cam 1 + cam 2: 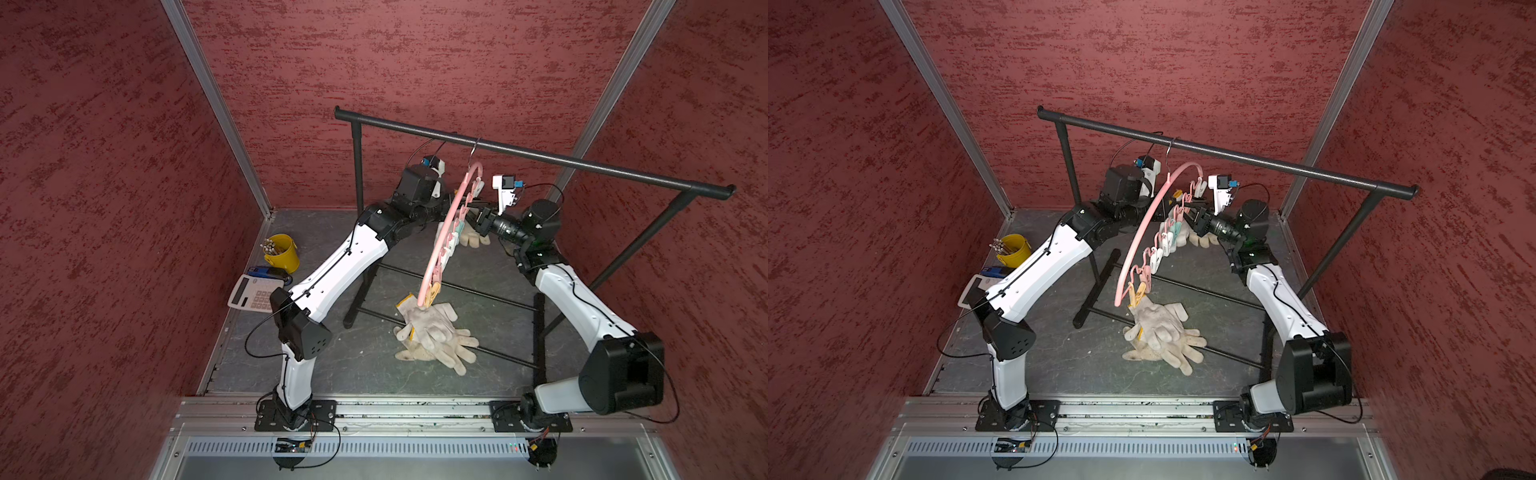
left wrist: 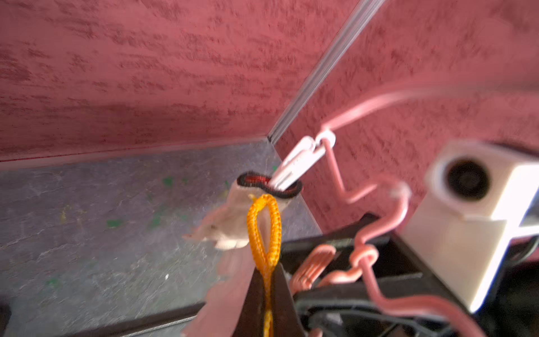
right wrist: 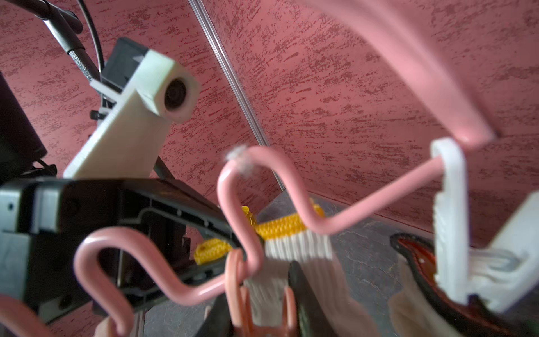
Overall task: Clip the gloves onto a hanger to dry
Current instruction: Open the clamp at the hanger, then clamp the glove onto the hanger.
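Top views (both): the rack (image 1: 540, 156) carries the hanger (image 1: 440, 241) by its hook, so its pins hang free. Spare gloves (image 1: 432, 332) lie piled mid-tabletop (image 1: 332, 365), toward the front edge. Left wrist view: the left gripper (image 2: 267, 294) pinches one glove's yellow cuff (image 2: 264, 221), presenting it at the hanger. Right wrist view: the right gripper (image 3: 262, 315) flanks a pink pin (image 3: 236, 280), presumably to spread it. Whether it is pressing cannot be told.
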Tool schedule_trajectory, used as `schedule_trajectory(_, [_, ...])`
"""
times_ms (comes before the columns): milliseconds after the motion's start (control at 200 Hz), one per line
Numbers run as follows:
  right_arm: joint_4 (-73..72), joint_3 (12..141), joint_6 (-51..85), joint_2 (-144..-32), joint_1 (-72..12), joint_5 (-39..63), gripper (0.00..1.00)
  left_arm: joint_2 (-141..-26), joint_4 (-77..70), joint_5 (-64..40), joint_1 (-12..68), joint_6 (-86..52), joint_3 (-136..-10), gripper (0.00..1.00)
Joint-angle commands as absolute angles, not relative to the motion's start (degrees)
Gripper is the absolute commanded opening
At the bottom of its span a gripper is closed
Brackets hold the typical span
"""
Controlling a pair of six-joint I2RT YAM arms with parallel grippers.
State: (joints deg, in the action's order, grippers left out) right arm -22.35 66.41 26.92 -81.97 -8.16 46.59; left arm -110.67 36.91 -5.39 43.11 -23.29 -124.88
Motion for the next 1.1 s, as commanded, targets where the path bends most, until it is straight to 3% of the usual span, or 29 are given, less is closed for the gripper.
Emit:
schedule_trajectory(0, [-21.5,69.1,25.1,-80.9,-8.4,48.2,0.24,-106.3,36.2,-20.0,43.8,-12.0,-118.0,0.0])
schedule_trajectory(220, [-21.9,69.3,25.3,-80.9,-8.4,50.3,0.23,-98.7,27.1,-25.6,43.4,-2.5,-104.4,0.0])
schedule_trajectory(746, [-22.2,67.9,26.1,-79.1,-8.3,53.7,0.22,-104.0,24.2,-26.6,39.9,-2.4,-110.9,0.0])
schedule_trajectory(1097, [-22.5,68.0,26.4,-78.7,-8.1,53.9,0.2,-104.3,25.7,-26.0,40.1,-1.4,-108.0,0.0])
